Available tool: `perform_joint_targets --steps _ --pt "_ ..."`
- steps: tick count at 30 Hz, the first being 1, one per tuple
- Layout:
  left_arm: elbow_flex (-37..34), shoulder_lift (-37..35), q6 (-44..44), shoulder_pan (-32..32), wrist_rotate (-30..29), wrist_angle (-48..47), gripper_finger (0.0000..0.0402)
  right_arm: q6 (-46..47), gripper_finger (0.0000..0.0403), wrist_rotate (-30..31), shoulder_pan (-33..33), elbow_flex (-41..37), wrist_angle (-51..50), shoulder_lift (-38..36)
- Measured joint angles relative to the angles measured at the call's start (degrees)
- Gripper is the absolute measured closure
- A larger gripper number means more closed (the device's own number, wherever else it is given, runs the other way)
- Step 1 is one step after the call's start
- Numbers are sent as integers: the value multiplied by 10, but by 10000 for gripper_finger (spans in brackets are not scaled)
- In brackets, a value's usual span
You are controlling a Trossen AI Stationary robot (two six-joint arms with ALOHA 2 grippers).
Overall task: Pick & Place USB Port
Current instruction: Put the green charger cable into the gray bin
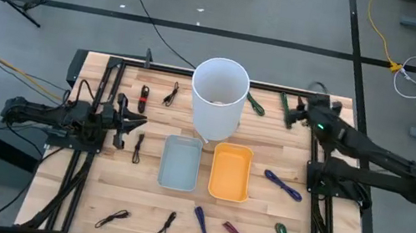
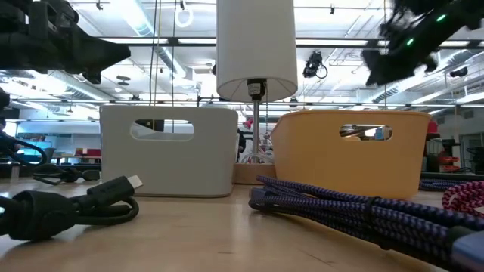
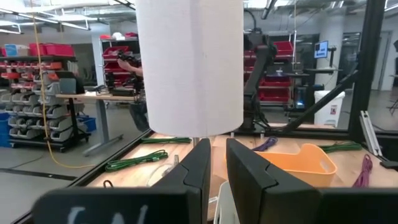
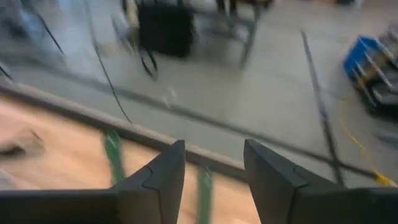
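My left arm is held well above the table's (image 1: pixel 257 226) left edge, its left end effector (image 1: pixel 139 124) slightly parted, empty, beside a black USB cable (image 1: pixel 139 146). My right end effector (image 1: pixel 298 112) hangs over the far right corner above a green cable (image 4: pixel 113 155), fingers apart, holding nothing. The low view shows the cable connector (image 2: pixel 128 183).

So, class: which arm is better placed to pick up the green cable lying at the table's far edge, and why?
The right arm, most likely. Its right gripper hangs open beside the green cable, which also shows just ahead of its fingers in its wrist view. The left gripper is across the table, past the white cylinder.
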Motion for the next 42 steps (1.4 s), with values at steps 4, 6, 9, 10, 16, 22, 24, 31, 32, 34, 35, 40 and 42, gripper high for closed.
perform_joint_targets --steps 4,6,9,10,16,22,24,31,32,34,35,40,42 --pt "0 0 -3 0 0 -2 346 -16 204 -83 -80 11 2 81" --pt "0 0 -3 0 0 -3 346 -20 184 -111 -115 12 0 116" --pt "0 0 -4 0 0 -8 346 -31 156 -132 -151 13 2 166" --pt "0 0 -9 0 0 -10 346 -29 148 -138 -159 13 1 181" --pt "0 0 -24 0 1 -15 346 -26 120 -187 -181 13 19 266" --pt "0 0 -44 0 1 -35 346 -24 112 -205 -181 13 53 340" --pt "0 0 -45 0 1 -39 346 -21 112 -215 -181 13 65 364" --pt "0 0 -44 0 1 -40 346 -20 112 -215 -179 13 85 430" --pt "0 0 -44 0 1 -40 346 -23 112 -215 -176 13 85 433" --pt "0 0 -44 0 1 -40 346 -31 112 -214 -173 13 83 437" --pt "0 0 -44 0 1 -40 346 -30 112 -215 -172 13 83 438" --pt "0 0 -44 0 1 -40 346 -14 120 -231 -173 13 81 438" --pt "0 0 -44 0 1 -40 346 -16 132 -235 -173 13 75 438"
